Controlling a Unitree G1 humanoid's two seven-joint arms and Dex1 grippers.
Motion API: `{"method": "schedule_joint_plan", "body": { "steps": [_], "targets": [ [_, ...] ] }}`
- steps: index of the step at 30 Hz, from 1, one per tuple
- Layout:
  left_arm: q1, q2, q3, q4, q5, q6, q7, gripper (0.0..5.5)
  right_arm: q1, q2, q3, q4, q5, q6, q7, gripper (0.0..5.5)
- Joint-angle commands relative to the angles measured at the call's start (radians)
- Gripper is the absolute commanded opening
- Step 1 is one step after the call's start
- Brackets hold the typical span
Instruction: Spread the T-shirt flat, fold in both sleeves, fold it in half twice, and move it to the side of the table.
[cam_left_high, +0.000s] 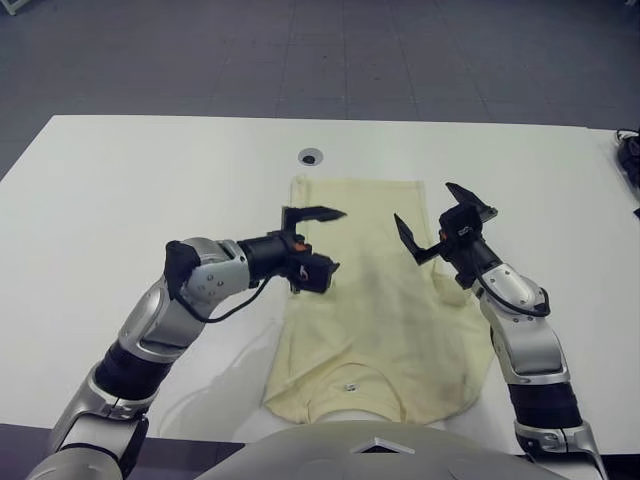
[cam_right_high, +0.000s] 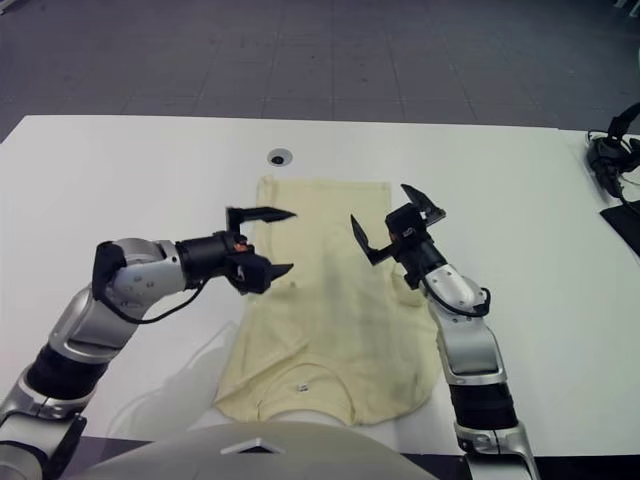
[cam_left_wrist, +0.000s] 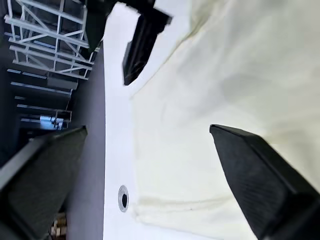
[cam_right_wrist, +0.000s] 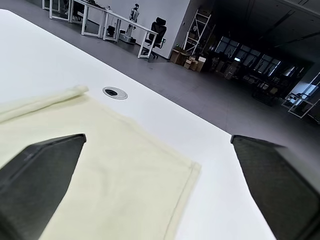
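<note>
Left claw (cam_left_high: 338, 240) and right claw (cam_left_high: 424, 206) gape above the T-shirt (cam_left_high: 370, 310) mid-frame (sleeves look tucked), so I'd have them pinch matching corners evenly.

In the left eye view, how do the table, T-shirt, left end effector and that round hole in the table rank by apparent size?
Table, largest
T-shirt
Left end effector, nearer the camera, so it looks bigger
Round hole, smallest

Grey tiled floor (cam_left_high: 300, 50) beyond the white table (cam_left_high: 120, 200).
</note>
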Motion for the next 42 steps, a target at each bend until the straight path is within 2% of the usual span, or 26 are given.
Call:
{"method": "schedule_joint_plan", "body": {
  "steps": [1,4,7,10,15,19,24,35,42],
  "targets": [
    [0.048,-0.132,0.129,0.054,-0.118,0.102,0.163,5.37,0.064,-0.152,-0.115,-0.055,0.035,0.007,0.113,5.4],
    [0.099,-0.252,0.236,0.048,-0.222,0.166,0.304,5.37,0.229,-0.345,-0.215,-0.067,0.044,-0.064,0.305,5.4],
    [0.125,-0.324,0.288,0.035,-0.257,0.205,0.414,5.37,0.441,-0.495,-0.316,-0.051,0.079,-0.172,0.539,5.4],
    [0.132,-0.363,0.285,0.033,-0.252,0.212,0.483,5.37,0.568,-0.558,-0.412,-0.007,0.119,-0.225,0.676,5.4],
    [0.17,-0.396,0.236,-0.054,-0.222,0.247,0.547,5.37,0.619,-0.629,-0.5,0.109,0.187,-0.281,0.848,5.4],
    [0.172,-0.391,0.219,-0.089,-0.221,0.279,0.56,5.37,0.594,-0.666,-0.476,0.186,0.136,-0.327,0.866,5.4],
    [0.168,-0.381,0.199,-0.11,-0.215,0.295,0.566,5.37,0.55,-0.66,-0.382,0.211,0.058,-0.358,0.83,5.4],
    [0.153,-0.359,0.162,-0.139,-0.174,0.305,0.566,5.4,0.482,-0.639,-0.217,0.232,-0.028,-0.373,0.759,3.71],
    [0.143,-0.355,0.15,-0.149,-0.164,0.308,0.564,5.4,0.445,-0.64,-0.166,0.235,-0.036,-0.372,0.72,2.68]
  ]
}}
